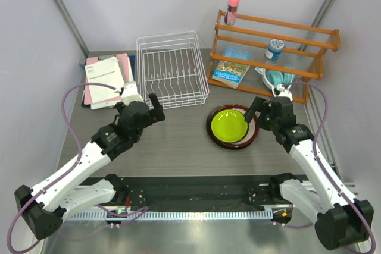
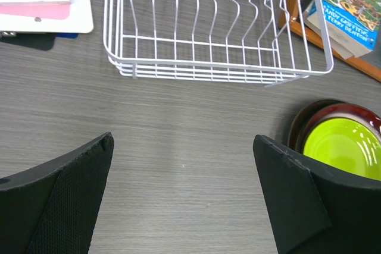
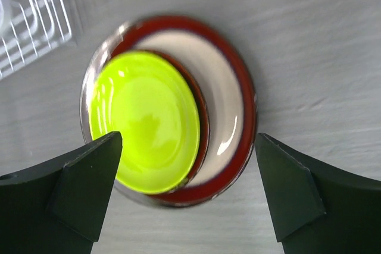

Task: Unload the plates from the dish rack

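Note:
The white wire dish rack (image 1: 172, 69) stands empty at the back centre; it also shows in the left wrist view (image 2: 208, 72). The plates lie stacked flat on the table to its right: the lime green plate (image 1: 231, 125) (image 3: 143, 120) on top, a red plate's edge (image 3: 201, 108) beneath it, then the dark-red-rimmed cream plate (image 3: 229, 99), with a dark brown rim (image 3: 89, 96) at the bottom. The stack's edge shows in the left wrist view (image 2: 342, 141). My left gripper (image 1: 156, 109) (image 2: 183, 200) is open and empty over bare table before the rack. My right gripper (image 1: 266, 111) (image 3: 187, 188) is open and empty well above the stack's right edge.
An orange-brown wooden shelf rack (image 1: 274, 46) stands at the back right with a book (image 1: 231, 72), a jar and a pink bottle (image 1: 232, 5) on it. Papers and pink folders (image 1: 107, 78) lie left of the dish rack. A black rail (image 1: 190, 191) runs along the near edge.

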Robot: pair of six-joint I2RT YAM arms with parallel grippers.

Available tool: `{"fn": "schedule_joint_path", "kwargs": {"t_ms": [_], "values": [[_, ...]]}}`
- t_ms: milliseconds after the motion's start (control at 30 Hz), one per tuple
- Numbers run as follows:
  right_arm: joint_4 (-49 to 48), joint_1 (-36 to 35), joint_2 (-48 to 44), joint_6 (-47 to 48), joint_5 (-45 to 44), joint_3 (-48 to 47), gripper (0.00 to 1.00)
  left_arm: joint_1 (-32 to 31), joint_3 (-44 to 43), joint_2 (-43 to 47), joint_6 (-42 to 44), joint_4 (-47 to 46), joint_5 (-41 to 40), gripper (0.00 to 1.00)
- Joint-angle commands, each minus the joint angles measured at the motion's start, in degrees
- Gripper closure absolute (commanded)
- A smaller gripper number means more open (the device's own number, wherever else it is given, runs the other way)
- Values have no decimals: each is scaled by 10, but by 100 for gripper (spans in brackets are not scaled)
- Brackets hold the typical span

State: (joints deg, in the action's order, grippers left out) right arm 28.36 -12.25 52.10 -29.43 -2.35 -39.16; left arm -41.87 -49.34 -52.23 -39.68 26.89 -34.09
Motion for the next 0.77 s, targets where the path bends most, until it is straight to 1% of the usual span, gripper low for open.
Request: {"fn": "schedule_joint_path", "kwargs": {"t_ms": [0, 33, 67, 100, 167, 200, 267, 300, 400, 533, 633, 733], "values": [[-67, 1, -26, 34, -101, -19, 0, -1, -20, 7, 28, -4, -55, 1], [-73, 1, -24, 34, -118, -11, 0, 0, -24, 5, 36, 3, -67, 0], [-78, 2, -15, 37, -156, -12, 0, 0, -31, 5, 43, 5, -77, 0], [-106, 0, -14, 42, -170, -10, 0, 0, -35, 4, 50, 10, -93, 1], [-161, -1, -14, 58, -213, 28, 0, 0, -45, 3, 65, 17, -113, 1], [-186, -2, -15, 75, -235, 36, 0, 0, -46, 5, 71, 13, -119, 0], [-212, -6, -23, 80, -289, 62, 1, 0, -44, 16, 88, 3, -111, 1], [-271, -8, -31, 113, -322, 100, 0, 0, -40, 20, 94, -10, -110, 1], [-384, -15, -48, 151, -368, 179, 0, 0, -23, 35, 106, -27, -121, 1], [-458, -17, -74, 166, -405, 244, 0, 0, 7, 42, 128, -48, -149, 1], [-468, -17, -80, 161, -406, 251, 0, 0, 18, 32, 135, -57, -154, 1], [-497, -18, -66, 176, -416, 260, 0, 0, 30, 26, 137, -68, -159, 0]]}}
